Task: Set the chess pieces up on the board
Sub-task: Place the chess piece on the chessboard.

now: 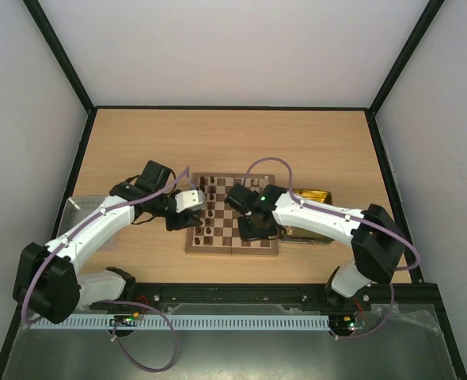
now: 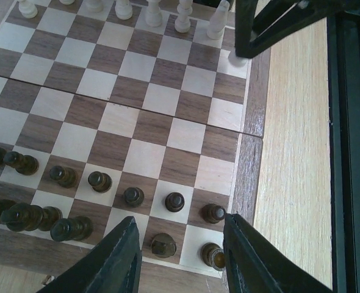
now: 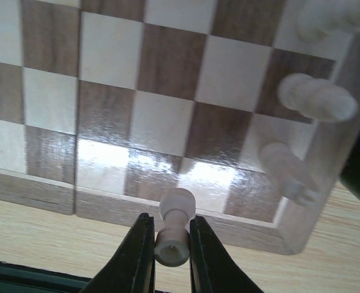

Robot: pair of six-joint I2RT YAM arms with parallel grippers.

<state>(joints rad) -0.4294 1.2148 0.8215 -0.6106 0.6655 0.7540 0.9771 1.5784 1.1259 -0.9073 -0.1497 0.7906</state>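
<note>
Clamps right gripper fingers shut on a pale cream pawn, gripped high near its head, leaving the base free for sighting a square. Hovers it over the board rim, near other pale pieces ranked along one edge, likely bound for that row. Spreads left gripper fingers partway, holding nothing, above dark pieces standing on the opposite corner squares; probably poised to straighten or pick one. Splits the colours between arms, seemingly.
</note>
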